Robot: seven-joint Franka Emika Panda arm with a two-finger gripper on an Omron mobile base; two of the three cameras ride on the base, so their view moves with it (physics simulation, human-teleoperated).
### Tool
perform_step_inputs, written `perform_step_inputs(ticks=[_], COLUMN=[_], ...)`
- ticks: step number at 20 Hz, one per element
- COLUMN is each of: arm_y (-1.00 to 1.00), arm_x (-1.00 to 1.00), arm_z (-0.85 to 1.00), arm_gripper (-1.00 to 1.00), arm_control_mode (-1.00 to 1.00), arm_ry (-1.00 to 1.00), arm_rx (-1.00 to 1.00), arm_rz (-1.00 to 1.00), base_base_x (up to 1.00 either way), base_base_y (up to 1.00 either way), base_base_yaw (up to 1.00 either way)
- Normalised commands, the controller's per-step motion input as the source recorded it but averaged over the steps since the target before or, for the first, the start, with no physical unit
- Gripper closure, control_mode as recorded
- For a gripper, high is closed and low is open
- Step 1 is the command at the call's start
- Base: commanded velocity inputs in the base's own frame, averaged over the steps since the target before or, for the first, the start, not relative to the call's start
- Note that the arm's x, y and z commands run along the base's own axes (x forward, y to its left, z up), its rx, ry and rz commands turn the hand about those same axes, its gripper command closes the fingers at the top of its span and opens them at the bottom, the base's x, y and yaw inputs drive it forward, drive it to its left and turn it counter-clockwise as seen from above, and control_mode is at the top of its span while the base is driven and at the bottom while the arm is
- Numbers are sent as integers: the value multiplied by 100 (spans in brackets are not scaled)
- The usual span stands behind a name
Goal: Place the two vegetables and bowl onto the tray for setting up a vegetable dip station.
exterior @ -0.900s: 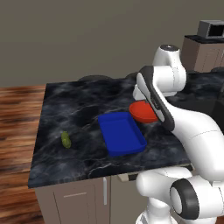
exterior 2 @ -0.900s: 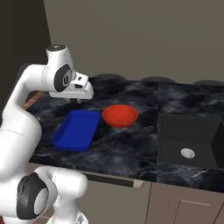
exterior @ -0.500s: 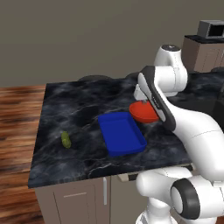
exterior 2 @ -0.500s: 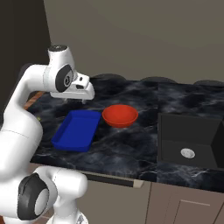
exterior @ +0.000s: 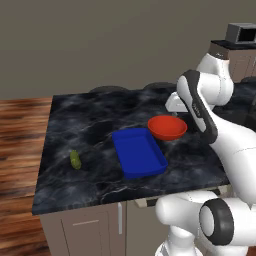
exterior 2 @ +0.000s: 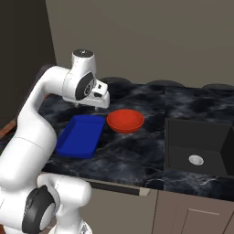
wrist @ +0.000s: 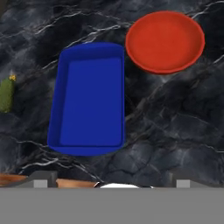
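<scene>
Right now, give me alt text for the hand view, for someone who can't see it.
A blue tray with nothing in it lies on a dark marble counter, with a red-orange bowl beside one corner, also empty. A small green pickle-like vegetable sits apart at the picture's left edge.

The white Franka arm with dark joints rises from its base, bends at a high elbow and reaches forward, wrist turned downward. Its two-finger gripper [exterior 2: 87,106] hangs below the hand with jaws spread wide, gripping nothing.

Fingers [wrist: 109,181] now spread wide; arm slightly shifted.
</scene>
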Motion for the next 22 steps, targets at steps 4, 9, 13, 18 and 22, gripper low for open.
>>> perform_step_inputs(ticks=[4, 9, 13, 18, 22], arm_y=[-41, -33, -25, -17, -14], arm_x=[3, 8, 14, 18, 9], arm_z=[0, -2, -7, -13, -19], arm_gripper=[-100, -100, -100, -100, -100], arm_control_mode=[-100, -100, -100, -100, -100], arm_ry=[1, 1, 0, 2, 1], arm_rx=[19, 9, 0, -3, -2], arm_rz=[2, -2, -17, -24, -26], base_base_x=[0, 0, 0, 0, 0], base_base_y=[0, 0, 0, 0, 0], base_base_yaw=[0, 0, 0, 0, 0])
